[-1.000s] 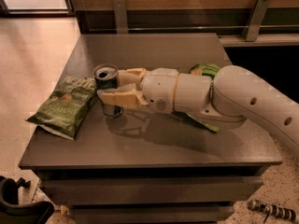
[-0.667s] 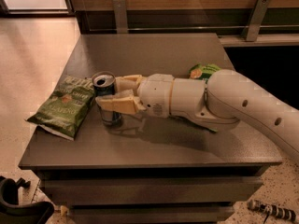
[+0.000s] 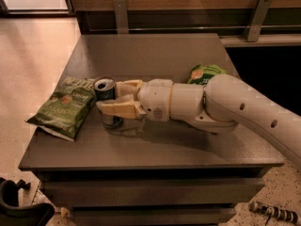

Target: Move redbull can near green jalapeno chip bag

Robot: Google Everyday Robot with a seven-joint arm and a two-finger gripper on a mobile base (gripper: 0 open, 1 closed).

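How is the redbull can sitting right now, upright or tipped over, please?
Upright: the redbull can shows its silver top facing up, body vertical, in the opening gripper over the table.

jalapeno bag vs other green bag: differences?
The jalapeno chip bag is dark olive, the brighter green bag lime. The jalapeno bag lies fully visible at the table's left edge; the brighter bag is mostly hidden behind the arm. The claw, opening around the redbull can, sits beside the jalapeno bag, away from the brighter bag. Both rest on the table.

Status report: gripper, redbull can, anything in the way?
Gripper over grey tabletop, opening around slim blue-and-silver redbull can. Can upright beside dark olive-green jalapeno chip bag. Nothing between them.
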